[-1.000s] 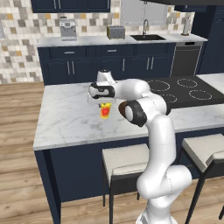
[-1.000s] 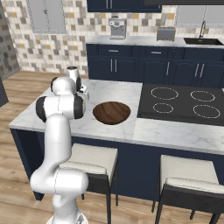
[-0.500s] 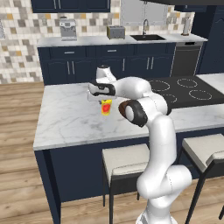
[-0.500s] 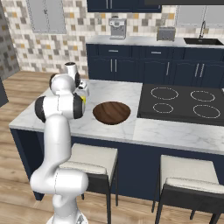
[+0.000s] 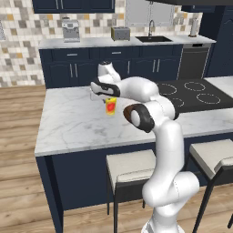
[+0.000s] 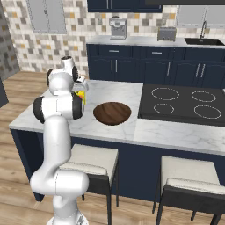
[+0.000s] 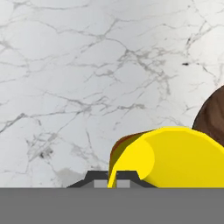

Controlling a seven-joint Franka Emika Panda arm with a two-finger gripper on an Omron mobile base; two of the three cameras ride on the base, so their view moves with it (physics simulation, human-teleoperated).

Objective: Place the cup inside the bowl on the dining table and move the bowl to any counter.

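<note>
- Two task things mattered here: we had the yellow cup (image 5: 110,106) pinched in the gripper (image 5: 109,101), and the wooden bowl (image 6: 112,113) sat on the dining table (image 5: 77,123).
- We saw the fingers drawn in tight on the cup, which hung under the hand, clear of the marble; its red mark faced the left base camera.
- We judged the cup was held off the top so it could pass over the bowl's rim without knocking it.
- We read the bowl as wide, shallow and round, dark brown with a fine grain, a broad target for so narrow a cup.
- In the right base view the cup (image 6: 81,96) hung beside the arm, near the bowl's left side but not over it.
- Through the hand view we looked down past the cup's (image 7: 175,157) smooth yellow wall onto grey-veined marble, with an arc of the bowl (image 7: 212,114) at the right edge.
- We took the carry toward the bowl as the step in hand; the drop and the move to the counter (image 5: 123,42), a marble top over navy cabinets below mosaic tile, were not yet done.
</note>
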